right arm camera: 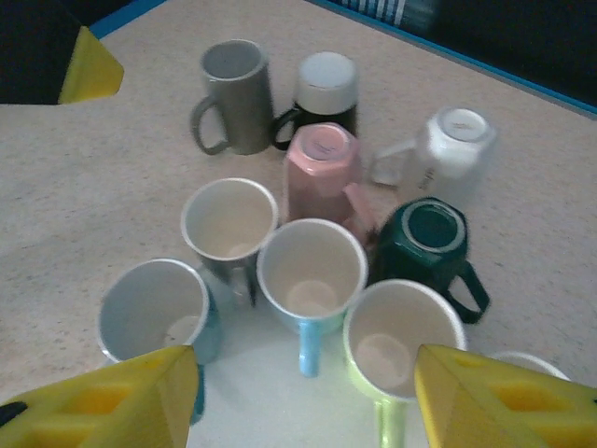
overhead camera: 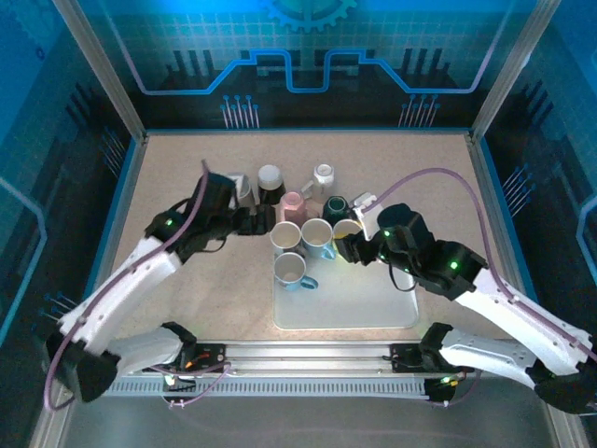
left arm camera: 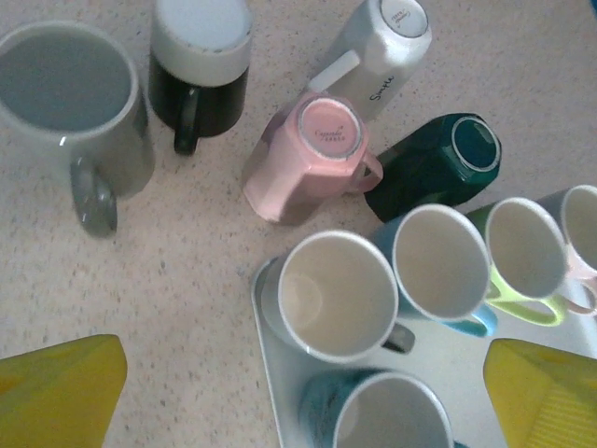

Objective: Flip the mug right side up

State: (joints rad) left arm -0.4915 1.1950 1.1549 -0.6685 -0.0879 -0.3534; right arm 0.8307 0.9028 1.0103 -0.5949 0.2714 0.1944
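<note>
Four mugs stand with the bottom up on the counter [overhead camera: 187,168], just behind the tray [overhead camera: 354,308]: a black mug [left arm camera: 199,70], a white mug [left arm camera: 382,56], a pink mug [left arm camera: 312,159] and a dark green mug [right arm camera: 427,243]. I judge that the pink mug is the one to turn next, because it is close to a free claw.

My left claw [left arm camera: 305,347] is wide open and holds nothing. From its wrist camera, the pink mug is straight ahead and a little beyond the far corner of the tray. The upright mugs on the tray are not between the claw and it. The pink mug's long axis is vertical, with the base on top and the rim on the counter. Its handle points to the right in this view, toward the dark green mug. I cannot tell if they touch.

My right claw [right arm camera: 306,359] also has its jaws apart. It grips nothing and hangs over the lime mug [right arm camera: 401,350] on the tray. The dark green mug is nearer to this arm.

So for the pink mug I would use the left arm. It would pass over the bare counter and take the body from the side away from the handle.
</note>
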